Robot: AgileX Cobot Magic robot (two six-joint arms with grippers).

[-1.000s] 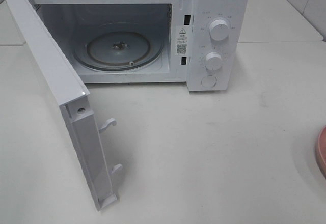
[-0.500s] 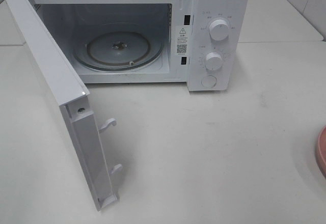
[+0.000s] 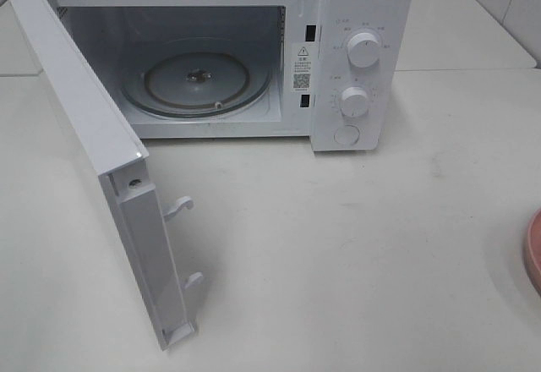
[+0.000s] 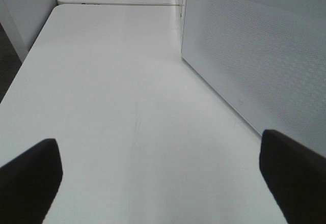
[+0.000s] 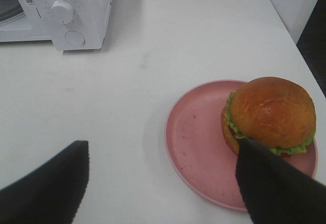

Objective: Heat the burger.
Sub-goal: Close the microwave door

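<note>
The burger point(image 5: 270, 109), with a glossy brown bun and a green lettuce frill, sits on the far side of a pink plate point(image 5: 198, 142) in the right wrist view. My right gripper point(image 5: 163, 147) is open above the table beside the plate. One dark finger point(image 5: 275, 183) overlaps the burger's near edge, and I cannot tell if it touches. In the left wrist view my left gripper point(image 4: 159, 147) is wide open over bare table, holding nothing. Neither gripper nor the burger shows in the exterior high view, only the plate's rim point(image 3: 532, 249) at the right edge.
A white microwave point(image 3: 359, 17) stands at the back, its door point(image 3: 84, 135) swung wide open toward the front left. Its glass turntable point(image 3: 199, 80) is bare. The door's perforated outer face point(image 4: 254, 56) stands close beside my left gripper. The table edge point(image 5: 305, 56) runs near the plate.
</note>
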